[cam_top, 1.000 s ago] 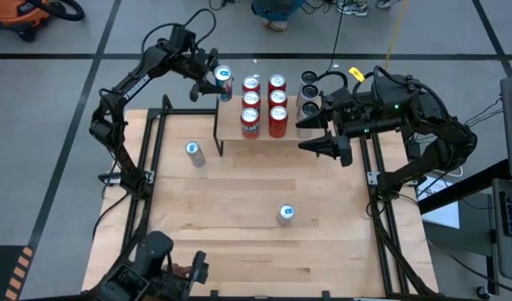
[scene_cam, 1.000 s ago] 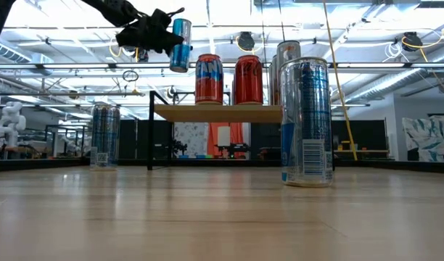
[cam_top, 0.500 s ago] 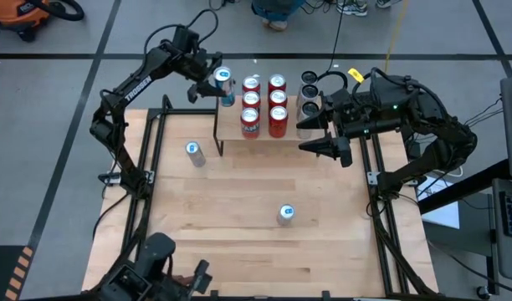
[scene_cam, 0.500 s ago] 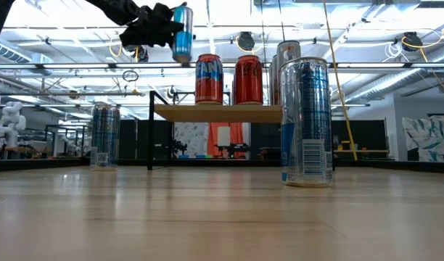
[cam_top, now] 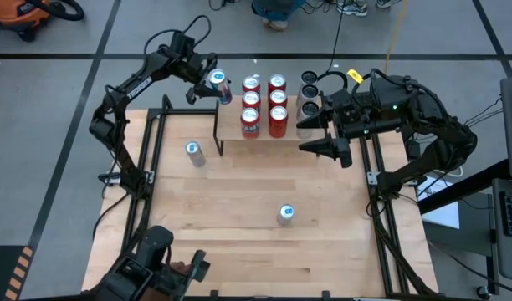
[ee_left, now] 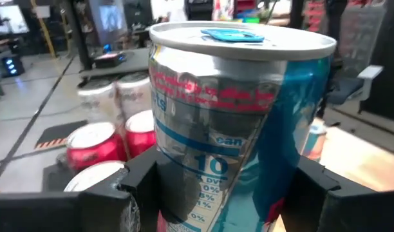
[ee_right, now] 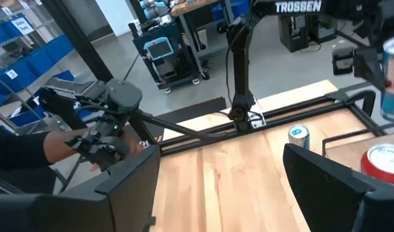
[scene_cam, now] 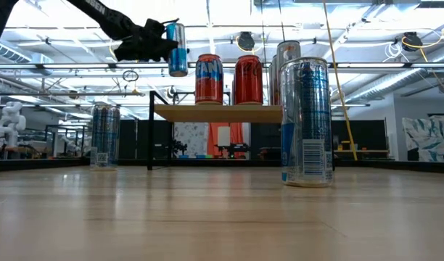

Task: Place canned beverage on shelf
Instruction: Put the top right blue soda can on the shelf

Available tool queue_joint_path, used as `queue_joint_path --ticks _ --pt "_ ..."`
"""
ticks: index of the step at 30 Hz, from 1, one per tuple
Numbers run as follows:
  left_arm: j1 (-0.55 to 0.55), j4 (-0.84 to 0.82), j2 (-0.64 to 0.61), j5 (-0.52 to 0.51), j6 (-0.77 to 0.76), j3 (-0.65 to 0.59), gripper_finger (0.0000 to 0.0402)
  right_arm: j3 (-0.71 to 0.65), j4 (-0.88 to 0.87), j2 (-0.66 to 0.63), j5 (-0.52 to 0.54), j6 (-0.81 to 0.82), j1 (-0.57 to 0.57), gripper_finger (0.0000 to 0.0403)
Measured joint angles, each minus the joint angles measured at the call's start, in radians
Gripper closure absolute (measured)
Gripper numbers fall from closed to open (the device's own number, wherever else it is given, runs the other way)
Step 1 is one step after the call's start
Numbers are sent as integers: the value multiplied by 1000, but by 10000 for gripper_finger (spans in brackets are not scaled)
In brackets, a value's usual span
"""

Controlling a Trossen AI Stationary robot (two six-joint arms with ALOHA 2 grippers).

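My left gripper (cam_top: 207, 82) is shut on a blue-and-silver can (cam_top: 219, 84), which it holds in the air over the far left end of the shelf (cam_top: 232, 127). In the low view the can (scene_cam: 177, 48) hangs clear above the shelf's light wooden top (scene_cam: 218, 113). Several red cans (cam_top: 264, 100) and silver cans (cam_top: 309, 94) stand on the shelf. My right gripper (cam_top: 333, 150) is open and empty, right of the shelf. My left gripper pinches the can's side wall (ee_left: 168, 161) between its two fingers (ee_left: 136, 190), one on each side. The fingers come level from the table's left side (scene_cam: 146, 43). The can is upright, top up, lifted clear of the shelf.
Two more blue-and-silver cans stand on the tabletop: one left of the shelf (cam_top: 194, 152), one near the middle (cam_top: 285, 215). A control rig (cam_top: 156, 267) is at the near left edge; a person's hand (ee_right: 87, 145) is on it. The shelf has thin black legs (scene_cam: 149, 130).
My left gripper has first risen and then come down a little with the can, and has gone slightly toward the table's left. The can was tilted and now stands upright, still clear above the shelf's left end.
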Motion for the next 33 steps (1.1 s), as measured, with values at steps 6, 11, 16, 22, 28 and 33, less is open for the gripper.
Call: queue_joint_path --ticks 6,11,16,22,28,33 --pt "-3 27 6 -114 0 -1 175 0 25 0 4 -19 -11 95" --pt "-12 26 6 -162 -1 -1 175 0 29 0 4 -17 -14 95" --pt "-38 22 7 -230 -46 -1 175 0 29 0 4 -19 -14 95" --pt "-71 22 7 -300 -54 -1 175 0 28 0 5 -19 -14 95" --pt "-55 22 44 -271 -57 0 175 0 28 0 5 -27 -14 95" --pt "-35 58 84 -227 -96 0 175 0 28 0 4 -27 -14 95"
